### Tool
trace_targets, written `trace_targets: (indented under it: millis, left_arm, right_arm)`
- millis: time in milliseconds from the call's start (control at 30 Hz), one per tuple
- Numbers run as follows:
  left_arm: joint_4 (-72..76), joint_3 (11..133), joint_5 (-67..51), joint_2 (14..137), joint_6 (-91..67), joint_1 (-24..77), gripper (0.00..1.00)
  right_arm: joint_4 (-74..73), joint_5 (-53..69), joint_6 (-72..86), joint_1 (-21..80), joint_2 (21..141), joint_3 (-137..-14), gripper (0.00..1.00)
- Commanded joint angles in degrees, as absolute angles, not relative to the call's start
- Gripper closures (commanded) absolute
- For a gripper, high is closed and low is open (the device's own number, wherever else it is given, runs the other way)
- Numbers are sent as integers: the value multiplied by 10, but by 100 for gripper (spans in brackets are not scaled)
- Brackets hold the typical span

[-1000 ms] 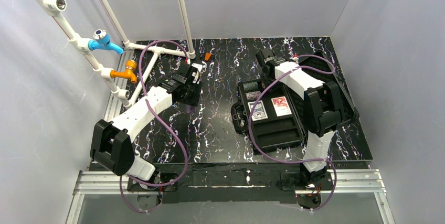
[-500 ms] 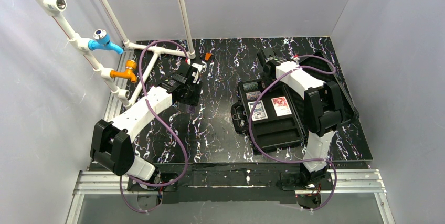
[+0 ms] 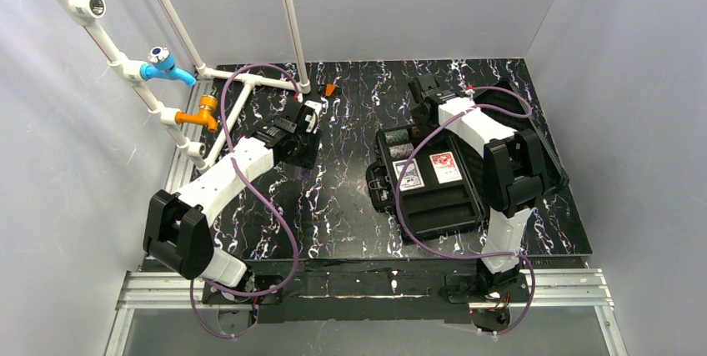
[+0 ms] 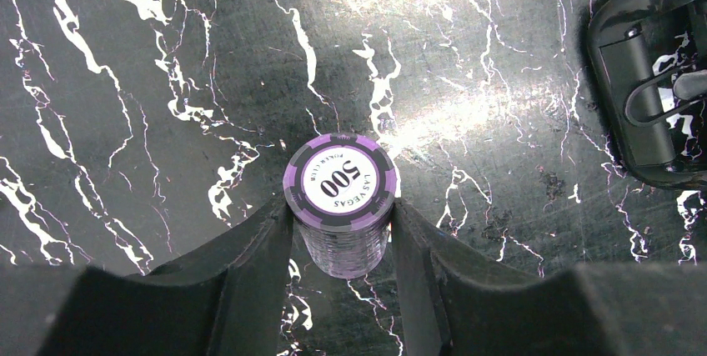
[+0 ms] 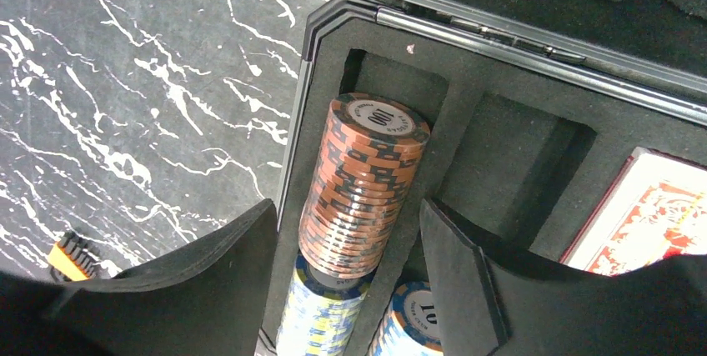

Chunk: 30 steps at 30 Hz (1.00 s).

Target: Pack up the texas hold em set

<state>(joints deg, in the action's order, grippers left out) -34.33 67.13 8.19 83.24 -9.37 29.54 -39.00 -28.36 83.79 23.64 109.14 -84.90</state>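
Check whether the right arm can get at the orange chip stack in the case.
Probably yes. The right end effector straddles the orange chip stack, its fingers open on either side with nothing between; only the foam slot walls sit close.

The right gripper (image 3: 427, 87) has crept a little farther from the arm bases and slightly to the right, a small drift above the far end of the open poker case (image 3: 433, 206). The case itself seems to have slid a touch left and toward the far edge, with the blue card deck (image 3: 407, 174) and red card deck (image 3: 444, 167) shifting with it, though the shift is too slight to be sure of from the top view.
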Motion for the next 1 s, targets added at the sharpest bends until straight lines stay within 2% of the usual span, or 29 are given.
trace_targets:
  millis: [0,200,500,700,967]
  left_arm:
    - [-339,681,93,818,-87,298,100]
    - [-339,681,94,819,-86,298,100]
    - [-340,681,95,821,-85,298,100]
    - [-341,682,95,824,-85,298,100]
    - [-341,682,95,827,-84,298,100]
  right_arm:
    - [-296,-247,863,240,1091,-864,29]
    - [-285,-244,820,241,1069,-858,27]
    - [-288,-314,685,240,1008,-790,22]
    - [-173,-306,465,225,973,-737,37]
    - [-114,-234,239,192,983,-744,57]
